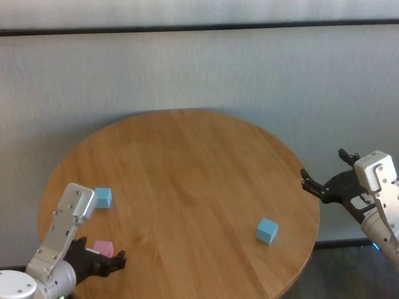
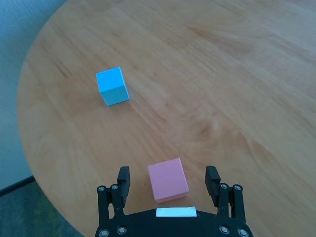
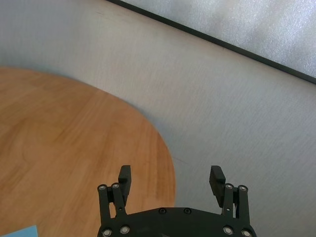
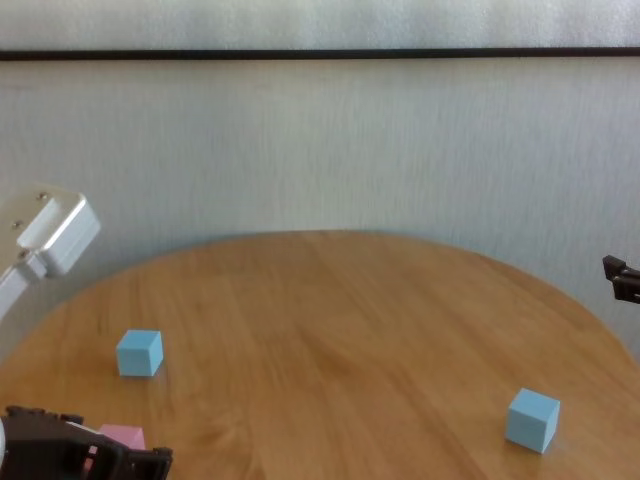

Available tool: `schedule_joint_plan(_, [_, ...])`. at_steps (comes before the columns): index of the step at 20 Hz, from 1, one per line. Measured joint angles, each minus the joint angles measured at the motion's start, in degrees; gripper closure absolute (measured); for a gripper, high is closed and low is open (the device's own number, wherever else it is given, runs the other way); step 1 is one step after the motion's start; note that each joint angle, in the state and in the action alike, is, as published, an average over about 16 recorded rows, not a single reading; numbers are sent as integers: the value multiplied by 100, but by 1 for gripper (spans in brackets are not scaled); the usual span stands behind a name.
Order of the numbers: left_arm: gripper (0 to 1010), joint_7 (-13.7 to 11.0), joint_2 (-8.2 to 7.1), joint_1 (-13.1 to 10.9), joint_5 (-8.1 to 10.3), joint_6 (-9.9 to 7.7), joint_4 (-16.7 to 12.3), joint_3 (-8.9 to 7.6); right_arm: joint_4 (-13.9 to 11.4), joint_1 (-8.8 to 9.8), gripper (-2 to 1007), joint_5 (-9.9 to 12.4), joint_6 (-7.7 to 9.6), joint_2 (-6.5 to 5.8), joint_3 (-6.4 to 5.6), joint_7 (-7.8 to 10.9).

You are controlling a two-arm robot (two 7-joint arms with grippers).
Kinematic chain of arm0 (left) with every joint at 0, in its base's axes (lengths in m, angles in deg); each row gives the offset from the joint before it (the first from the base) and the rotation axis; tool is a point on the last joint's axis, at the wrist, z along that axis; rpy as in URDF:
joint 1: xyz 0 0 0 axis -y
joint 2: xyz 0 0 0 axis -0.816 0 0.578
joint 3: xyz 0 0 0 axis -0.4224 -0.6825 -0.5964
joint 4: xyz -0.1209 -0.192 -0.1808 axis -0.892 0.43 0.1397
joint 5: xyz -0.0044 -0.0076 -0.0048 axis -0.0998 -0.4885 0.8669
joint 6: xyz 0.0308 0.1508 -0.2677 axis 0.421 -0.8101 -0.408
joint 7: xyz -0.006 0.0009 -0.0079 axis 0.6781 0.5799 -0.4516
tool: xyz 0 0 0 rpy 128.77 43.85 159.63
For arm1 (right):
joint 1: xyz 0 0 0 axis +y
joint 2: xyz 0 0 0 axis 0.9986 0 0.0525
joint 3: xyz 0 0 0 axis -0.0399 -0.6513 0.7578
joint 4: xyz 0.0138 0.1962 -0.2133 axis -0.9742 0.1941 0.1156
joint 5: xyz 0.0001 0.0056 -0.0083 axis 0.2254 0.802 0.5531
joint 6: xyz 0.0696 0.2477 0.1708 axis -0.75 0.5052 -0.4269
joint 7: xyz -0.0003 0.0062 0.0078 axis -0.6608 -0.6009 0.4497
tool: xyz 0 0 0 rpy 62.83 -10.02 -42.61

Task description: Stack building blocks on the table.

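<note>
The left claw [image 2: 169, 181] stands spread wide around the pink block [image 2: 168, 180] on the table [image 1: 187, 168], ungripped, while the right claw [image 1: 324, 180] hangs released off the table's right edge.

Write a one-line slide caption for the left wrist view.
Open left gripper straddling the pink block on the table, a light blue block lying apart farther on.

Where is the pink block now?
The pink block lies at the table's near-left edge, between the open left gripper's fingers, with a light blue block just beyond it.
</note>
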Motion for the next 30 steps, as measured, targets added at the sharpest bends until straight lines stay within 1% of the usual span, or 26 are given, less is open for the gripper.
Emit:
schedule_joint_plan(9, [12, -5, 57, 12, -88, 50, 67, -16, 0, 0, 4, 0, 0, 0, 0, 0])
schedule_joint_plan(15, [56, -4, 56, 12, -92, 55, 64, -14, 0, 0, 4, 0, 0, 0, 0, 0])
schedule_joint_plan(21, [177, -4, 50, 10, -74, 44, 53, -12, 0, 0, 4, 0, 0, 0, 0, 0])
schedule_joint_plan(30, [454, -4, 45, 6, -61, 35, 45, -12, 0, 0, 4, 0, 0, 0, 0, 0])
